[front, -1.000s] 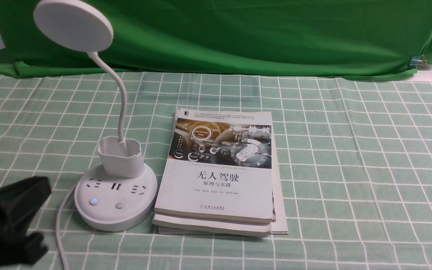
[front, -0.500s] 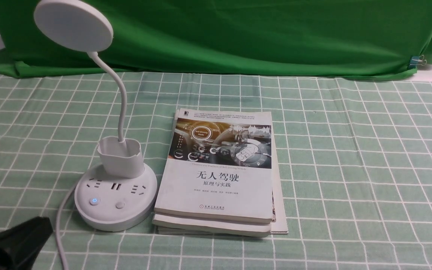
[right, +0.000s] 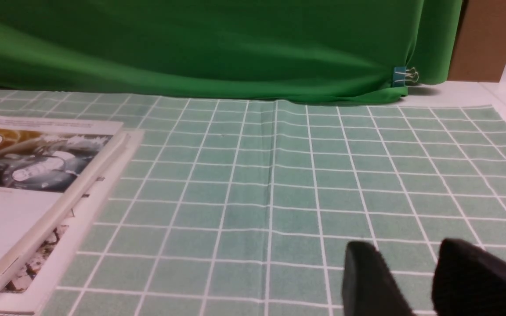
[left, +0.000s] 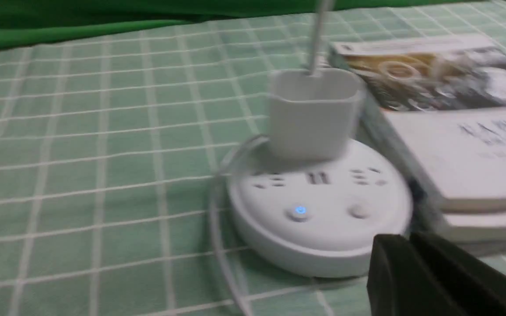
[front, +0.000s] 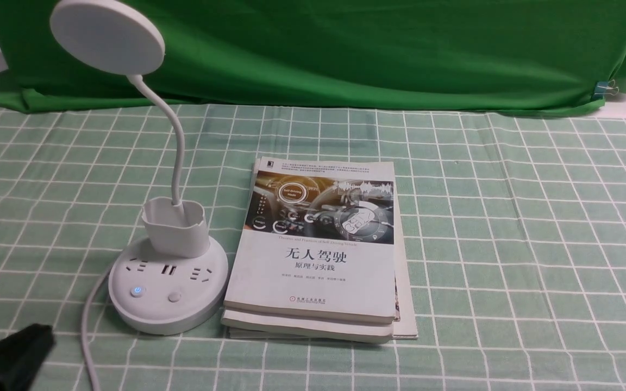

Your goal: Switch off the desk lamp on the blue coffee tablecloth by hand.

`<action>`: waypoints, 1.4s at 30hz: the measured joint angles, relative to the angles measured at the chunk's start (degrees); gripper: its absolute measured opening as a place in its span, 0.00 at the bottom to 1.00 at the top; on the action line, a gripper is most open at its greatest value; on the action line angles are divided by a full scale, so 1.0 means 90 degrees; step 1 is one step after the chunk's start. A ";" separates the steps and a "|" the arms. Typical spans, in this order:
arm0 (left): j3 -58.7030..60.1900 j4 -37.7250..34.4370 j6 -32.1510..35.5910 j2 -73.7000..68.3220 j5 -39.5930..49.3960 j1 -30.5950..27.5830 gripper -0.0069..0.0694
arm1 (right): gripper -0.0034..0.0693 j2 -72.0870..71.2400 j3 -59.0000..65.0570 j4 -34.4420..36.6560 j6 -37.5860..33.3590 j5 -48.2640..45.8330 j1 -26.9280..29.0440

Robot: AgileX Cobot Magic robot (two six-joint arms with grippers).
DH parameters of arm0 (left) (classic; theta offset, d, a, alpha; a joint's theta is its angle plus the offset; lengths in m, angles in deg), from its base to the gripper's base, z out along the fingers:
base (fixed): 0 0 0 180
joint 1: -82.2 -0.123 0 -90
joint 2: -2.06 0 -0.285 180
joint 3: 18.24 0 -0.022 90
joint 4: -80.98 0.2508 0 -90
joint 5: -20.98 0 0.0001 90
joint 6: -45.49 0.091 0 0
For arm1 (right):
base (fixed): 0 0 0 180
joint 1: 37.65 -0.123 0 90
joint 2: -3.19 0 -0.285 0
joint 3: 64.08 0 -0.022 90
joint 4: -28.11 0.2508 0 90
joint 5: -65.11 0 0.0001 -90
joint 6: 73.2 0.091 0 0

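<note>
Desk lamp (front: 167,288), white, standing upright on the pale green tablecloth with a white grid (front: 481,244), serves as the landmark. To the lamp's left and nearer the camera, the dark, blurred left gripper (left: 410,237) shows partly at the corner of the front view, apart from the lamp; the left wrist view shows its two fingers closed together with nothing between them. A pale cable (front: 86,326) lies on the cloth along the lamp's left side, running toward the camera. On the lamp's round base are sockets and two buttons: the left button (front: 137,291) glows blue, the right button (front: 174,296) is unlit. Behind them rises a small cup holder (front: 177,233) with a thin curved neck (front: 178,141), which leans left at its top to a tilted disc head (front: 107,37). Behind the lamp hangs a dark green backdrop (front: 345,54). Just beside the lamp, on its right, lies a stack of books (front: 313,271), the top cover showing a car dashboard and Chinese characters. The right gripper (right: 404,245), seen only in the right wrist view, has its fingers spread open and empty. Well to the lamp's right and farther back, a binder clip (front: 603,88) grips the backdrop's edge.
</note>
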 joint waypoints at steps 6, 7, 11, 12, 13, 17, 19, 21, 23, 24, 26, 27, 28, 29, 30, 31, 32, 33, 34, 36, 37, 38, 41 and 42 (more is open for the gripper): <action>0.0407 -0.0377 0.0000 0.0907 0.0046 -0.1074 0.12 | 0.38 0.0000 0.0000 0.0000 0.0000 0.0000 0.0000; 0.0421 -0.0412 0.0000 0.0972 0.0053 -0.1133 0.12 | 0.38 0.0000 0.0000 0.0000 0.0000 0.0000 0.0000; 0.0437 -0.0575 0.0000 0.1626 0.0401 -0.1450 0.12 | 0.38 0.0000 0.0000 0.0000 0.0000 0.0000 0.0000; 0.0437 -0.0598 0.0000 0.1766 0.0570 -0.1458 0.12 | 0.38 0.0000 0.0000 0.0000 0.0000 0.0000 0.0000; 0.0437 -0.0604 0.0000 0.1843 0.0722 -0.1463 0.12 | 0.38 0.0000 0.0000 0.0000 0.0000 0.0000 0.0000; 0.0437 -0.0626 0.0000 0.1914 0.1116 -0.1465 0.12 | 0.38 0.0000 0.0000 0.0000 0.0000 0.0000 0.0000; 0.0437 -0.0632 0.0000 0.1921 0.1150 -0.1465 0.12 | 0.38 0.0000 0.0000 0.0000 0.0000 -0.0005 0.0000; 0.0437 -0.0638 0.0000 0.1921 0.1155 -0.1465 0.12 | 0.38 0.0000 0.0000 0.0000 0.0000 -0.0005 0.0000; 0.0437 -0.0638 0.0000 0.1921 0.1170 -0.1465 0.12 | 0.38 0.0000 0.0000 0.0000 0.0000 -0.0005 0.0000; 0.0437 -0.0638 0.0000 0.1921 0.1183 -0.1465 0.12 | 0.38 0.0000 0.0000 0.0000 0.0000 -0.0005 0.0000; 0.0437 -0.0638 0.0000 0.1921 0.1195 -0.1465 0.12 | 0.38 0.0000 0.0000 0.0000 0.0000 -0.0005 0.0000; 0.0437 -0.0638 0.0000 0.1921 0.1190 -0.1465 0.12 | 0.38 0.0000 0.0000 0.0000 0.0000 -0.0005 0.0000; 0.0437 -0.0638 0.0000 0.1921 0.1190 -0.1465 0.12 | 0.38 0.0000 0.0000 0.0000 0.0000 -0.0005 0.0000; 0.0437 -0.0638 0.0000 0.1921 0.1190 -0.1465 0.12 | 0.38 0.0000 0.0000 0.0000 0.0000 -0.0005 0.0000; 0.0437 -0.0638 0.0000 0.1921 0.1190 -0.1465 0.12 | 0.38 0.0000 0.0000 0.0000 0.0000 -0.0005 0.0000; 0.0437 -0.0638 0.0000 0.1921 0.1190 -0.1465 0.12 | 0.38 0.0000 0.0000 0.0000 0.0000 -0.0005 0.0000; 0.0437 -0.0638 0.0000 0.1921 0.1190 -0.1465 0.12 | 0.38 0.0000 0.0000 0.0000 0.0000 -0.0005 0.0000; 0.0437 -0.0638 0.0000 0.1921 0.1190 -0.1465 0.12 | 0.38 0.0000 0.0000 0.0000 0.0000 -0.0005 0.0000; 0.0437 -0.0638 0.0000 0.1921 0.1190 -0.1465 0.12 | 0.38 0.0000 0.0000 0.0000 0.0000 -0.0005 0.0000; 0.0437 -0.0638 0.0000 0.1921 0.1190 -0.1465 0.12 | 0.38 0.0000 0.0000 0.0000 0.0000 -0.0005 0.0000; 0.0437 -0.0638 0.0000 0.1921 0.1190 -0.1465 0.12 | 0.38 0.0000 0.0000 0.0000 0.0000 -0.0005 0.0000; 0.0437 -0.0638 0.0000 0.1921 0.1190 -0.1465 0.12 | 0.38 0.0000 0.0000 0.0000 0.0000 -0.0005 0.0000; 0.0437 -0.0638 -0.0013 0.1921 0.1190 -0.1465 0.12 | 0.38 0.0000 0.0000 0.0000 0.0000 -0.0005 0.0000; 0.0437 -0.0638 -0.0013 0.1921 0.1190 -0.1465 0.12 | 0.38 0.0000 0.0000 0.0000 0.0000 -0.0005 0.0000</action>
